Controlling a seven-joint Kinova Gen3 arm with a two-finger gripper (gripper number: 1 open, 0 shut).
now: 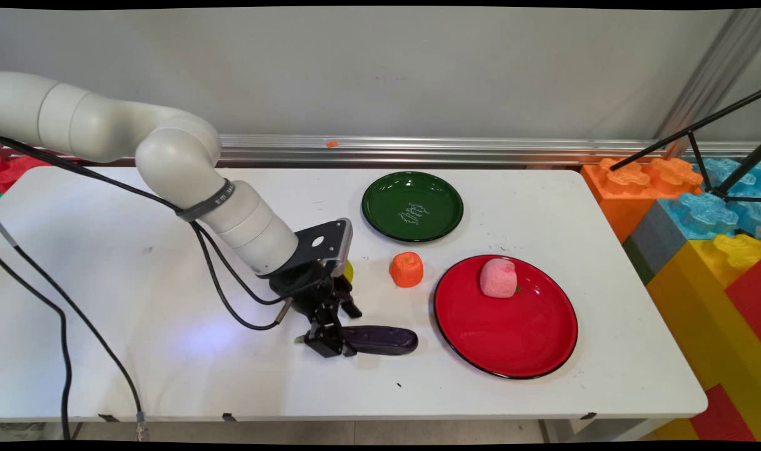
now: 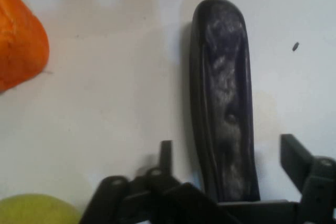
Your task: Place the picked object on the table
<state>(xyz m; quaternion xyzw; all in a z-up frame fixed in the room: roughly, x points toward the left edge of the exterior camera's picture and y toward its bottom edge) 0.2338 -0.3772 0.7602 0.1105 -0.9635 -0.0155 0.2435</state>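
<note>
Black two-finger gripper [image 1: 327, 341] lowered to the white table [image 1: 136, 294], fingers [image 2: 295, 157] spread apart on either side of a dark purple eggplant-shaped toy [image 1: 380, 339], not closed on it. Toy lying flat, one end between the fingers, the other pointing toward the red plate [image 1: 512, 338]. Pink toy food [image 1: 498, 278] resting on the red plate's far part. Orange toy fruit [image 1: 406, 269] standing on the table between gripper and plates. Yellow-green object [image 2: 37, 209] just beside the gripper, mostly hidden. Green plate [image 1: 380, 207] farther back, bearing white lettering at its centre, too small to read.
</note>
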